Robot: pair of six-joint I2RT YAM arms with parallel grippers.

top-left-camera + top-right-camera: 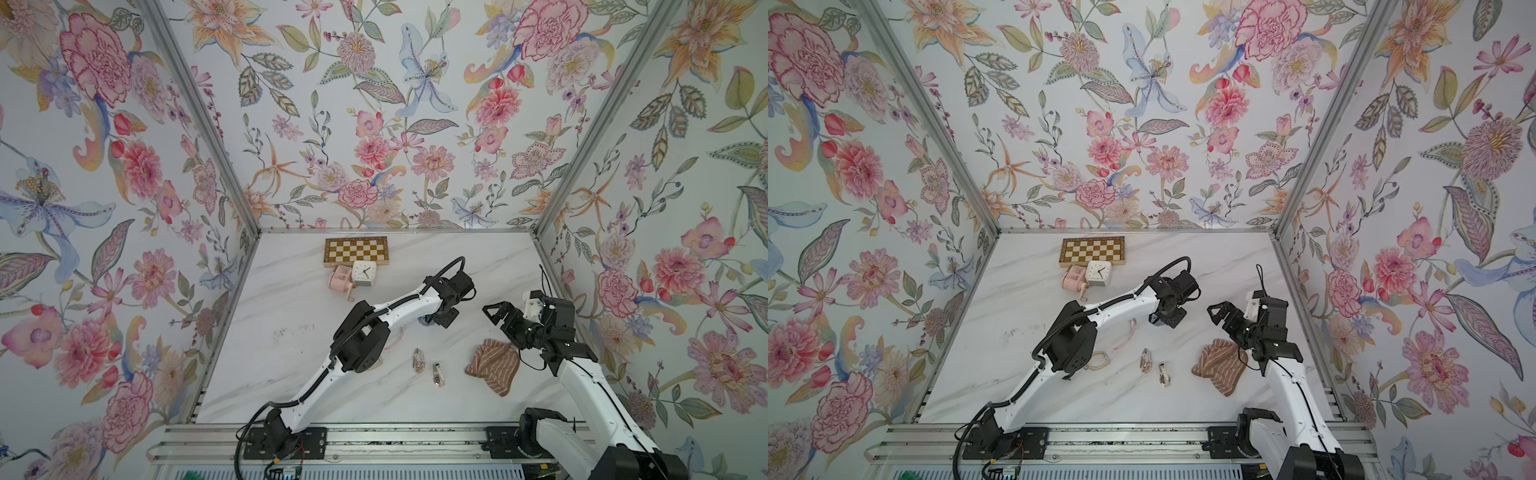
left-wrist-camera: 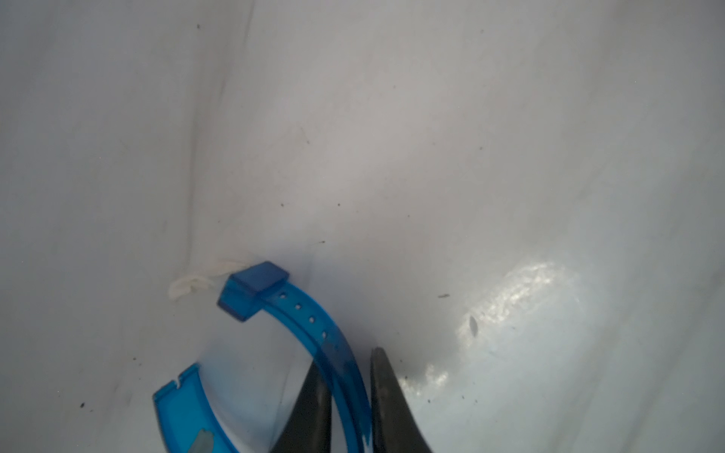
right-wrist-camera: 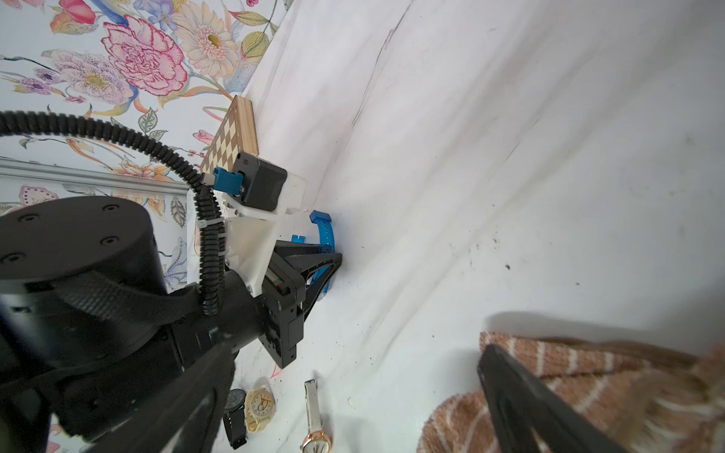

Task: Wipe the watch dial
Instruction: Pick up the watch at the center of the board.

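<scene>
Top views both showed a white marble-patterned table [image 1: 291,316] boxed in by floral-papered walls [image 1: 374,104]. A chessboard [image 1: 355,250] and a small clock [image 1: 364,273] stood near the back, and a striped brown cloth [image 1: 494,365] lay toward the right. The blue watch [image 3: 326,235] lay near mid-table, almost hidden there beneath the left gripper [image 1: 432,322]. Both wrist views showed the fingers [image 2: 310,400] pinched on its translucent strap [image 2: 314,325] and dark specks on the surface; the dial could not be made out. The right gripper [image 1: 496,316] hung spread wide and empty, just beyond the cloth.
</scene>
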